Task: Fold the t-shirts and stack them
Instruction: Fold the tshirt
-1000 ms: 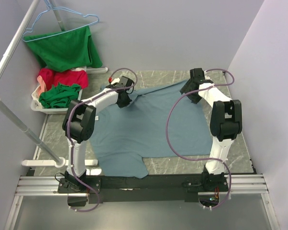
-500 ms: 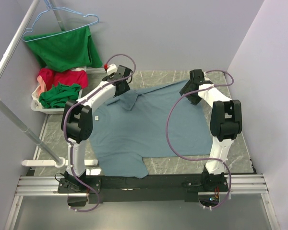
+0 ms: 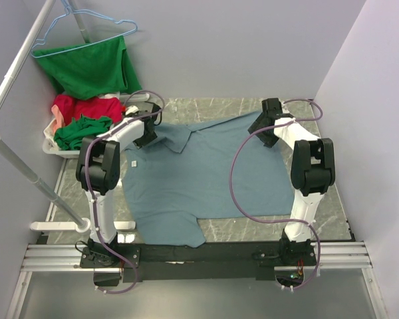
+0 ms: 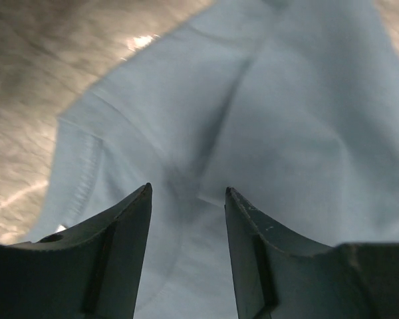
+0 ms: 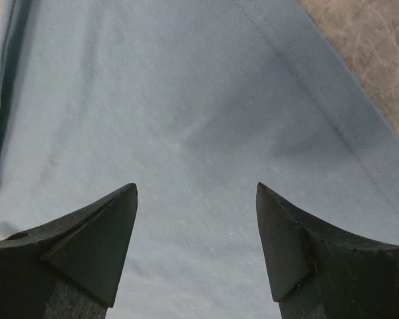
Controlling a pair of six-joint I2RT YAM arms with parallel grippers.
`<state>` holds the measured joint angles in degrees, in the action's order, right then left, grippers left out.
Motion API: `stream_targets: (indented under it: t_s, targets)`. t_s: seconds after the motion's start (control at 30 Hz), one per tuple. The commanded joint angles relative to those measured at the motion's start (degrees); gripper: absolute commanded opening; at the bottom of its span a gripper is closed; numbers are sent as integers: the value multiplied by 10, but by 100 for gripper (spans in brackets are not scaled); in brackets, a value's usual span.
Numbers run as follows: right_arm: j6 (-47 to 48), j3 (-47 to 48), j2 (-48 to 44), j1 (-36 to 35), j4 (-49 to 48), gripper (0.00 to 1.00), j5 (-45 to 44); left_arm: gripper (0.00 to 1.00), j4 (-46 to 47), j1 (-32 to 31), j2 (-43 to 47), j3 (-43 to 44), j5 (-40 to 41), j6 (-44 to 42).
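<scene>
Far left: a white pole (image 3: 16, 83) slants up the wall, and a light blue hanger (image 3: 86, 28) carries a green t-shirt (image 3: 86, 66) draped over its bar. Below it a white basket (image 3: 48, 143) sits beside the table's left edge and holds a red t-shirt (image 3: 80, 106) with a crumpled dark green t-shirt (image 3: 83, 131) in front of it. Left gripper (image 3: 145, 133) hangs over the far-left corner of the grey-blue t-shirt (image 3: 199, 176), just beside the basket. In the left wrist view its jaws stand apart with nothing between them, and the cloth lies below with a stitched hem and bare marble to the left. The grey-blue t-shirt lies spread mostly flat across the middle of the marble table (image 3: 332, 206), between the two arms. A small fold is raised near its far edge, just right of the left gripper, and one sleeve reaches toward the near rail. A few soft creases run through the cloth under the left fingers (image 4: 126, 226). Right gripper (image 3: 261, 126) is over the shirt's far-right corner. In the right wrist view its jaws are spread wide and empty, with smooth blue cloth beneath and a seam line running down toward the right, marble showing past the edge. Whether either set of fingertips touches the cloth, cannot tell.
</scene>
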<state>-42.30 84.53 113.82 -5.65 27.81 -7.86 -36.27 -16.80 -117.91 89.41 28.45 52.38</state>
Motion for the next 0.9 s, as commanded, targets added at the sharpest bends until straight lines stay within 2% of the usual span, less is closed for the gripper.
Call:
stream_targets:
  t_s: [0.0,0.17,0.37,0.6,0.7,0.73,0.77,0.8,0.87]
  targets:
    - [4,-4,-21,-3,-10,78,-8,52,36,16,24,-1,-22,-2]
    - [5,-3,-21,-3,-6,79,-12,47,75,30,3,-1,-65,-22]
    - [7,-2,-23,-4,-1,78,-20,41,81,39,-18,14,-102,-24]
    - [5,-2,-24,-3,0,79,-18,34,82,40,-25,12,-112,-24]
    - [6,-2,-26,-3,0,79,-19,19,81,41,-29,30,-112,-26]
    - [6,-2,-26,-3,1,78,-20,10,77,41,-30,37,-110,-28]
    - [6,-2,-27,-3,0,78,-21,4,74,41,-31,43,-109,-28]
    - [6,-2,-28,-3,0,78,-20,1,70,41,-32,59,-107,-28]
    - [6,-2,-27,-3,1,78,-20,1,67,41,-31,73,-104,-29]
